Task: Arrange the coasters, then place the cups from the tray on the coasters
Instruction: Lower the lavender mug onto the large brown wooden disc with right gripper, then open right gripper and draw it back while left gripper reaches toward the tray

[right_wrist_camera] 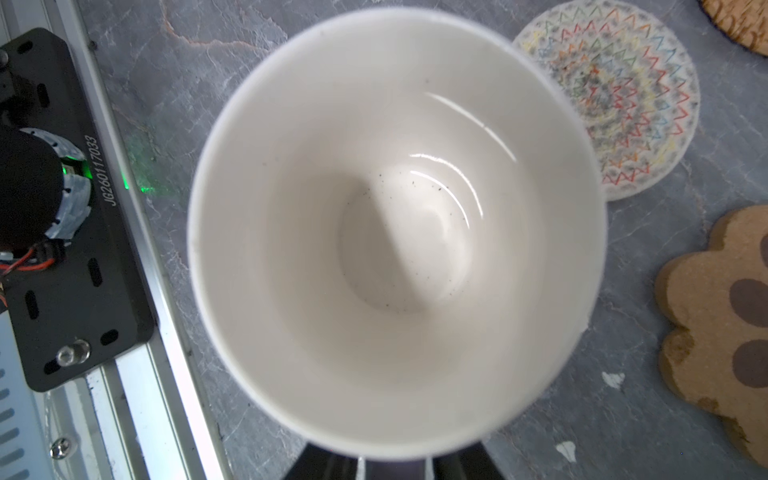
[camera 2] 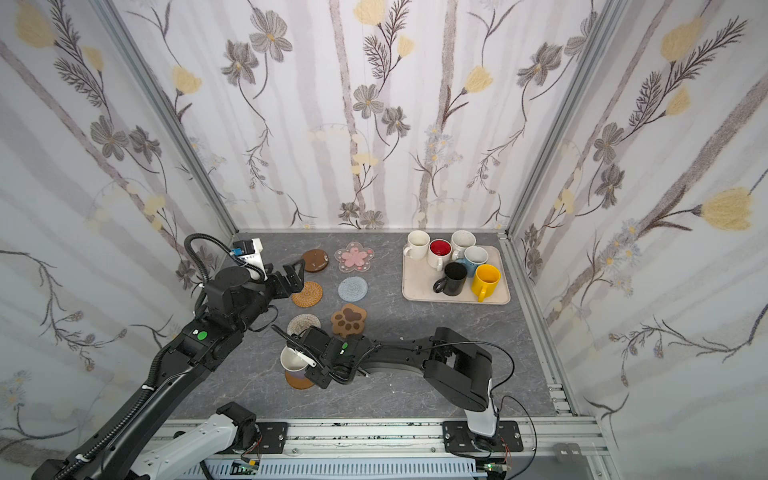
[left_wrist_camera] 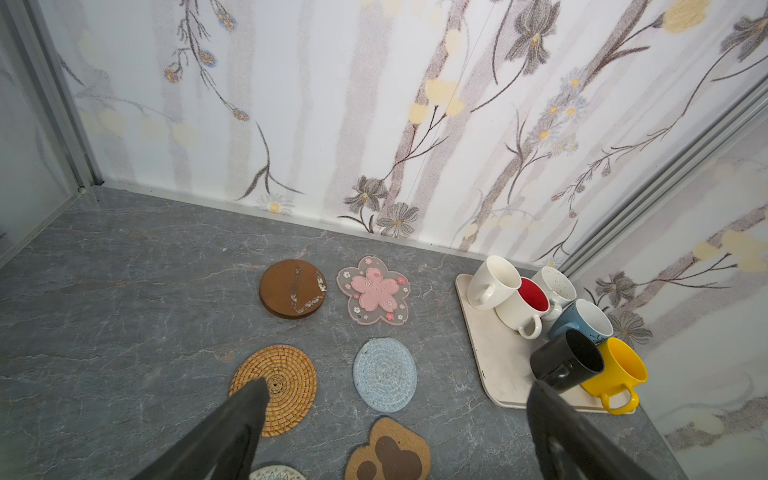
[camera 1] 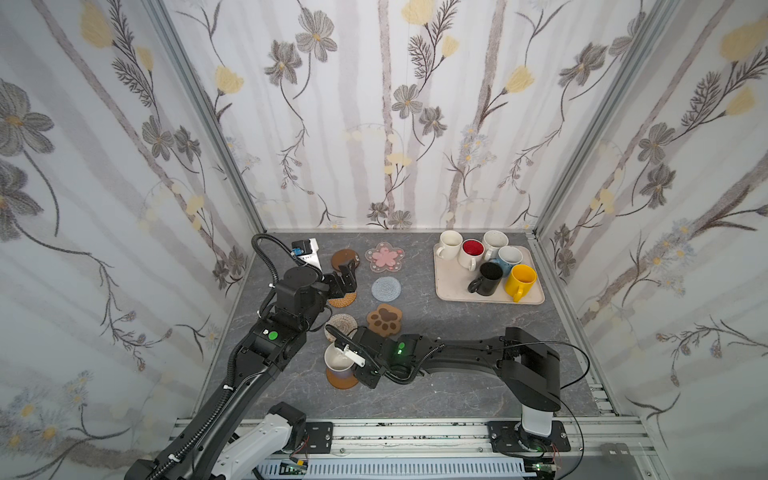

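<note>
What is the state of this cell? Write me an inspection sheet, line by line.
Surface: grey marbled tabletop, no spills seen.
Job's things: lavender cup stands on the near brown disc. Bare coasters: far brown disc, pink flower, grey-blue round, orange rattan, pale woven, paw. On the tray: cream cup, red-lined cup, speckled cup, blue cup, black cup, yellow cup.
Clutter: nothing seen.
Grippers: left gripper open, empty; right gripper at the lavender cup's handle, grip unreadable.
Cables: black conduit loops over the left arm.
Surroundings: floral walls; front aluminium rail.
</note>
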